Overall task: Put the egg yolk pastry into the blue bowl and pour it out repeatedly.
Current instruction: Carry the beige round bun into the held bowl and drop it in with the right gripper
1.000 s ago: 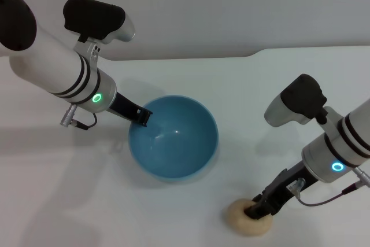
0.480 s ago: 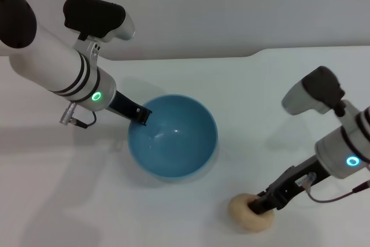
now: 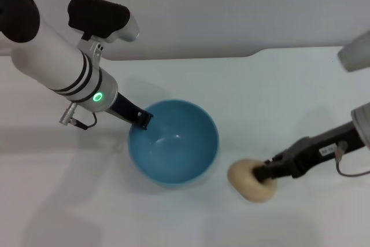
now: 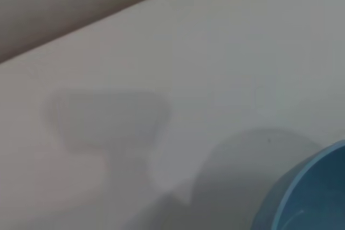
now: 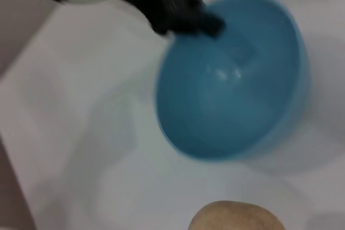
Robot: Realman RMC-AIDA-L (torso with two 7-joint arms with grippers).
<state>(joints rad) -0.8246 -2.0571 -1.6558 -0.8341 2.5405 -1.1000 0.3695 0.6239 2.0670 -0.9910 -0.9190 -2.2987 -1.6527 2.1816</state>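
The blue bowl (image 3: 173,142) sits on the white table, empty inside. My left gripper (image 3: 142,119) is shut on the bowl's left rim. My right gripper (image 3: 263,173) is shut on the egg yolk pastry (image 3: 247,179), a pale tan lump held just right of the bowl, lifted off the table. The right wrist view shows the bowl (image 5: 237,79) with the left gripper's dark fingers (image 5: 183,12) on its rim and the pastry's top (image 5: 237,218) at the near edge. The left wrist view shows only a part of the bowl's rim (image 4: 302,197).
The white table (image 3: 260,85) ends at a back edge against a grey wall. A step in the table edge shows at the back right (image 3: 254,55).
My right gripper has lifted the pastry off the table and carried it up and toward the bowl. The right arm has swung outward. The left gripper and bowl have stayed nearly still.
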